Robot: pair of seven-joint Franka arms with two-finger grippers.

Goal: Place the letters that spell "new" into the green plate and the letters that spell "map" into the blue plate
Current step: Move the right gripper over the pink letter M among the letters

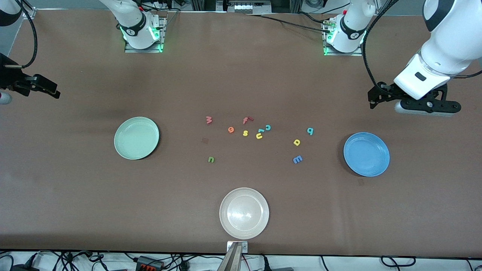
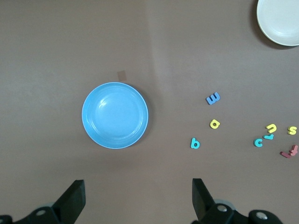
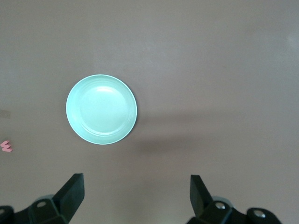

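Letters (image 1: 260, 135) lie loose between green plate (image 1: 136, 138) and blue plate (image 1: 366, 154); I judge sorting unstarted, left gripper (image 2: 138, 200) and right gripper (image 3: 135, 198) spread empty above them.

Mint-green plate (image 1: 136, 138), blue plate (image 1: 366, 154), cream-white plate (image 1: 244, 213), brown table (image 1: 75, 195).

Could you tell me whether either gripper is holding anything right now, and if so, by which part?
Nothing is held. The left gripper and the right gripper both have their fingers apart and bare, up in the air at their own ends of the table.
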